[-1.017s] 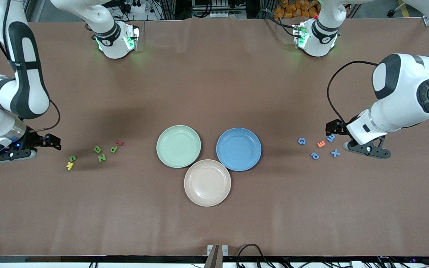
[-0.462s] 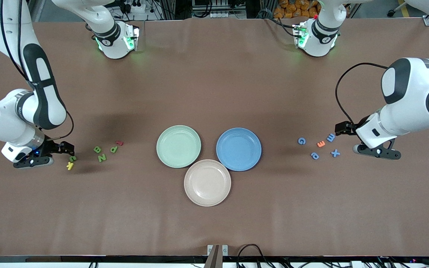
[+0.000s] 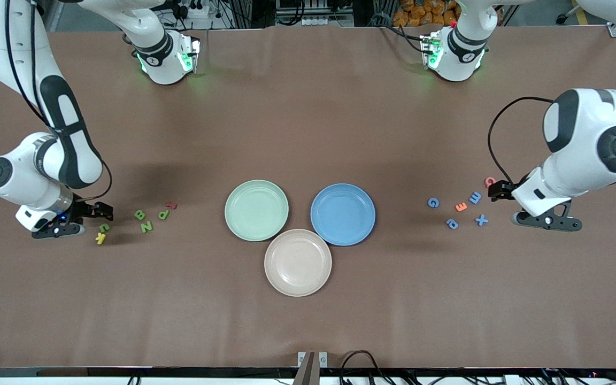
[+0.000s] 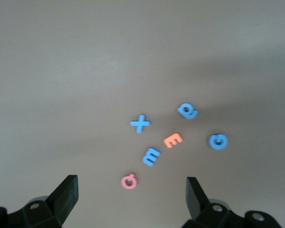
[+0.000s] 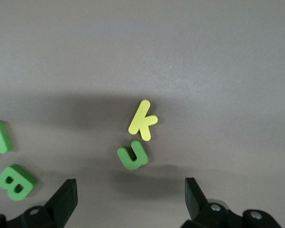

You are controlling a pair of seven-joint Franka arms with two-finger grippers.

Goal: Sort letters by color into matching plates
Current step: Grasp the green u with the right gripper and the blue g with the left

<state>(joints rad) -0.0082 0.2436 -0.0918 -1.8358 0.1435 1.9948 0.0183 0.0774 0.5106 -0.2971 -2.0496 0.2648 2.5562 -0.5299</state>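
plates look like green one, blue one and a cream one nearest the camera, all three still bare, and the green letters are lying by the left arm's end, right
Not quite: the green letters lie toward the right arm's end of the table, as the front view shows. The rest holds: the green plate, blue plate and cream plate are bare, the cream one nearest the camera.

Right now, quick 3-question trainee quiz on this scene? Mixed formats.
1. True or false: the green plate already holds a letter.
2. Which letter lies between the open fingers in the right wrist view: A) green U B) green B C) blue X
3. Fill in: the left hand is over the pink letter, and the orange letter lies among the ____ letters.

Key: 1 false, both the green plate and the blue plate are empty. 2 A, the right hand is right at it, beside the yellow K. 3 blue.
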